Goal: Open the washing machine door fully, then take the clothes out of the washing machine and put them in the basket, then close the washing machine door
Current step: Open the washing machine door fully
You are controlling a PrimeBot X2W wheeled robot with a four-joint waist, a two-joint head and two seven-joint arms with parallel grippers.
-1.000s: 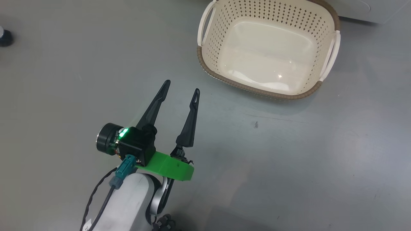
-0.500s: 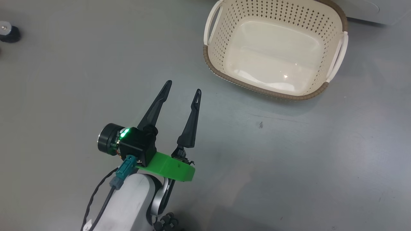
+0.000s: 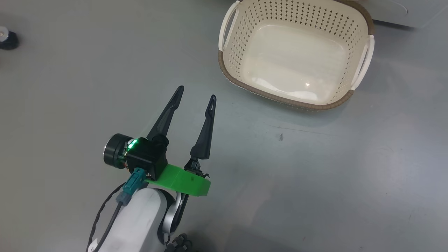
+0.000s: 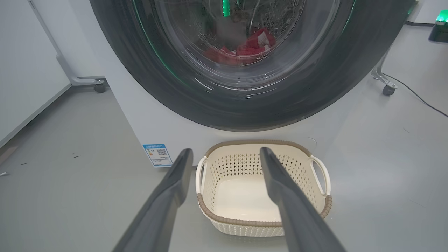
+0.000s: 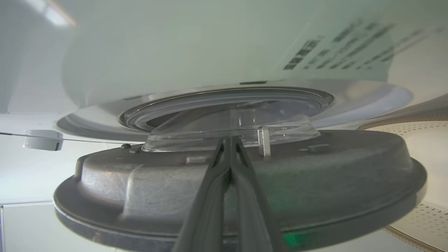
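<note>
Showing a QR code (image 4: pixel 161 152), a label (image 4: pixel 157 155) marks the washing machine (image 4: pixel 147 122).

The basket (image 3: pixel 245 49) is cream, with rows of diamond holes and a brown woven-look rim. The clothes (image 4: pixel 250 47) are red. The washing machine (image 4: pixel 147 122) is white, and the washing machine door (image 4: pixel 140 66) has a black rim.

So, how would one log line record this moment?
left gripper open, empty | right gripper shut, at inner side of door | basket empty | clothes inside washing machine
</note>
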